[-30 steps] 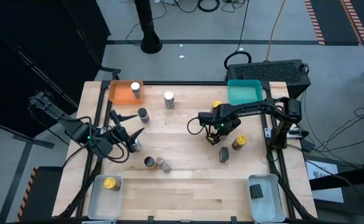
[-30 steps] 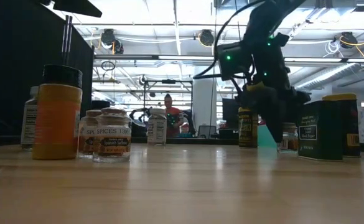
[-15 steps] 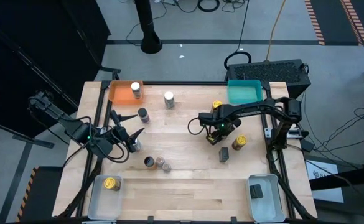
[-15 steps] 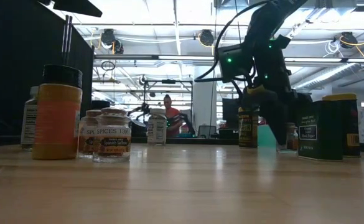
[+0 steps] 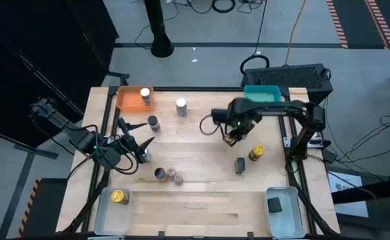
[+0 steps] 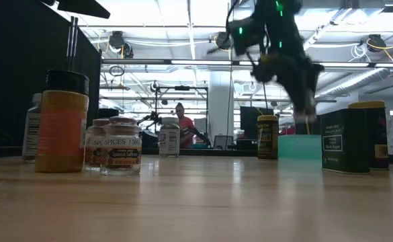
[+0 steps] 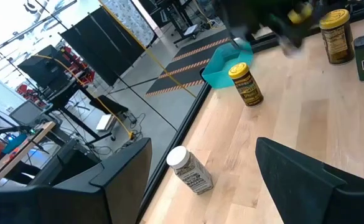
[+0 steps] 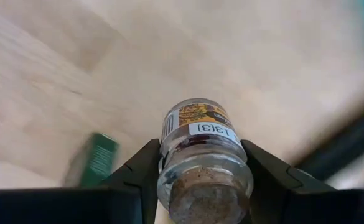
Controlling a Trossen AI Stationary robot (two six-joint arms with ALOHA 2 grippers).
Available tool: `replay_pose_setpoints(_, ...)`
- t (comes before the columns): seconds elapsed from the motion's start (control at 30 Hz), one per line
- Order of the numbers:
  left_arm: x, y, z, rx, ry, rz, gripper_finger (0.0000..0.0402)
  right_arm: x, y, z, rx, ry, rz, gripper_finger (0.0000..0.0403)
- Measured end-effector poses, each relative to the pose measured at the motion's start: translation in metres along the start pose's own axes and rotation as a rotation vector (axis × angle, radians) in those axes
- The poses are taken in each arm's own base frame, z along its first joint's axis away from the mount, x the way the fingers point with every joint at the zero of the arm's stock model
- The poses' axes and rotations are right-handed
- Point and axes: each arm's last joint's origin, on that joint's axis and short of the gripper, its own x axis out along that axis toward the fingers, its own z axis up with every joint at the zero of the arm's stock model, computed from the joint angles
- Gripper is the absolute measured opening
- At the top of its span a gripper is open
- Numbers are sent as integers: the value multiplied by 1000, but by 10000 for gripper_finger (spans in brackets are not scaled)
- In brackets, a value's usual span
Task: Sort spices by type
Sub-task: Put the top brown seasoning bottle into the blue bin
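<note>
Table (image 5: 201, 200); right gripper (image 8: 200, 171) grips jar (image 8: 201, 155).

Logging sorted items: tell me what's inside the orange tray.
The orange tray holds one white-topped jar at its right end. Seen from above, the rest is bare; nothing shows under the jar.

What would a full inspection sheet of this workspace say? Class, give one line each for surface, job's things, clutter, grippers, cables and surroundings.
Surface: wooden table, bare at the near middle.
Job's things: spice jars scattered; one in the orange tray, a gold-lidded jar in the left clear tray, a dark tin in the right clear tray; teal tray holds none that show.
Clutter: nothing seen.
Grippers: right gripper clamps a small glass jar, lifted off the table; left gripper open, high over the table's left side.
Cables: loose leads on floor.
Surroundings: person far behind.
</note>
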Motion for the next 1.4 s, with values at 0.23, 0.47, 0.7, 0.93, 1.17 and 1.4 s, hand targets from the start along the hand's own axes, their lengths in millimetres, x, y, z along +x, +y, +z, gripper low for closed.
replay_pose_setpoints(0.23, 0, 0, 0, 2, 1, 0, 293, -61, -66, 27, 100, -192, 86, 155)
replay_pose_setpoints(0.47, 0, 0, 0, 11, 1, 0, 293, -50, -148, 66, 277, -188, 98, 155)
replay_pose_setpoints(0.7, 0, 0, 0, 11, 1, 0, 293, -11, -211, 97, 428, -85, 89, 155)
replay_pose_setpoints(0.93, 0, 0, 0, 10, 1, -1, 293, 24, -221, 124, 424, -31, 89, 155)
replay_pose_setpoints(1.17, 0, 0, 0, 4, 1, -1, 293, 46, -219, 141, 401, -2, 88, 155)
replay_pose_setpoints(1.4, 0, 0, 0, 4, 1, 0, 293, 52, -218, 147, 404, -18, 86, 155)
